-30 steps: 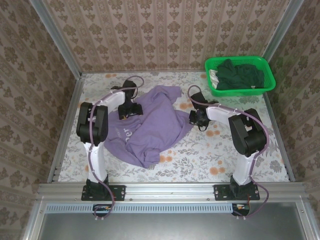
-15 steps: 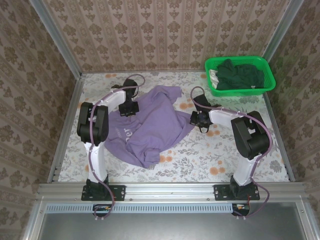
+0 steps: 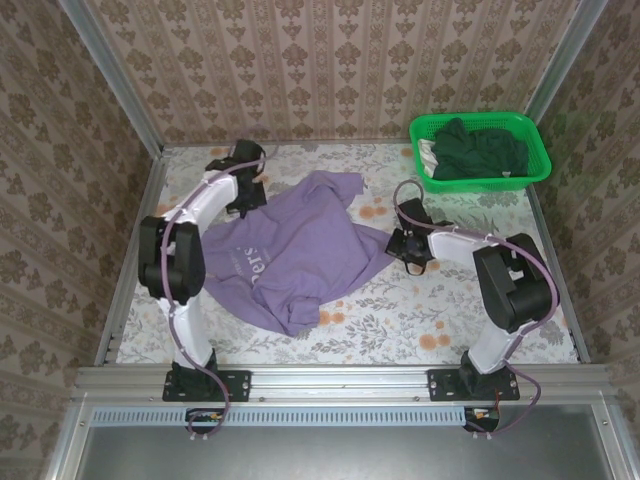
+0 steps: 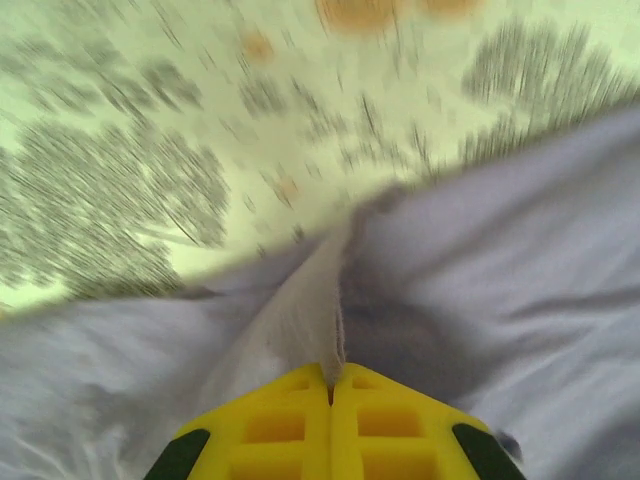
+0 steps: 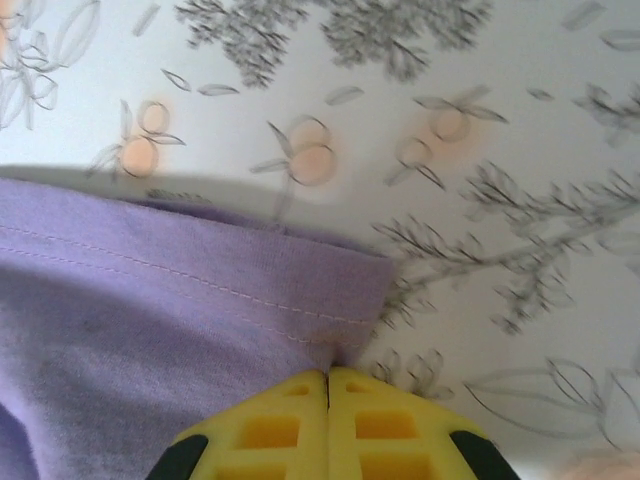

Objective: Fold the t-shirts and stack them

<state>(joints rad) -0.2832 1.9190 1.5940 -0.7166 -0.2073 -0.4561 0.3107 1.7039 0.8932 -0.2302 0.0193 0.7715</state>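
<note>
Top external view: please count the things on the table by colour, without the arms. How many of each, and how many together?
purple t-shirt: 1
bright green basket: 1
dark green cloth heap, inside the basket: 1 (the shirts in it cannot be counted apart)
Total: 3

We see a floral-printed tabletop (image 3: 450, 310) carrying 1 crumpled lavender cloth t-shirt (image 3: 300, 250) and, beyond and right of it, 1 bright green plastic basket (image 3: 480, 184).

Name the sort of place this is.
Probably a robot test cell dressed like a home laundry corner: wallpapered panels in metal framing, a floral-covered table, a purple t-shirt, a green basket of dark shirts.
</note>
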